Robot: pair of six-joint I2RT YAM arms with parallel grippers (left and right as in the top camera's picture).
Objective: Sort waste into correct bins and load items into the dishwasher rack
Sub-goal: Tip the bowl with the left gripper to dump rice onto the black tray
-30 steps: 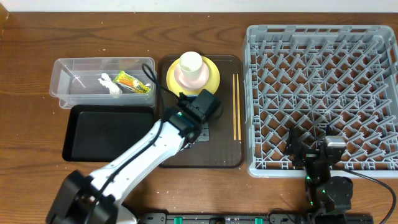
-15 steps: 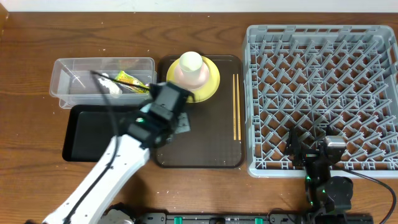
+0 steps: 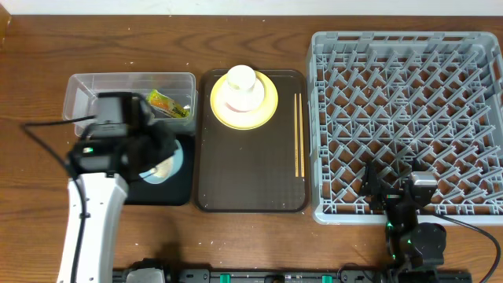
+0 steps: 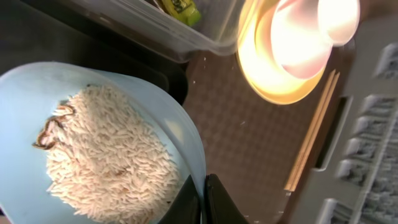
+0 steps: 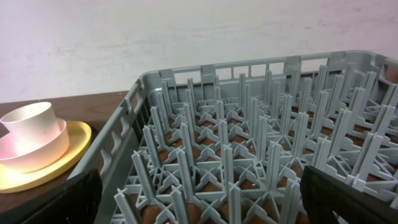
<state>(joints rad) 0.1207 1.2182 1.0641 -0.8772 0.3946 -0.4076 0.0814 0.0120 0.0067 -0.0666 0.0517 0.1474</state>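
At the near right, the right gripper (image 5: 199,202) hangs idle over the near edge of the dishwasher rack (image 3: 405,102), jaws spread wide and empty. At the near left, the left gripper (image 4: 202,196) is pinched tight on the rim of the light-blue bowl (image 4: 168,124), holding it above the shallow black bin (image 3: 179,189). The bowl carries a heap of loose white rice (image 4: 106,155) with a brownish scrap in it. The bowl looks stiff, smooth and light, and a rim pinch is the natural hold, though it could swivel as it tips. The grains should slide out freely, and some may cling.

Just beyond the bin stands the clear plastic tub (image 3: 82,98) with the yellow-green snack wrapper (image 3: 169,104) inside. To its right, the dark-brown tray (image 3: 251,173) bears a pair of chopsticks (image 3: 299,134) and, at its far end, the yellow plate (image 3: 267,106). The pinkish-white bowl (image 5: 31,152) and white cup (image 5: 28,118) are stacked on the plate and are probably breakable.

Everything rests on a brown wooden table (image 3: 259,236). A pale wall (image 5: 186,31) rises beyond.
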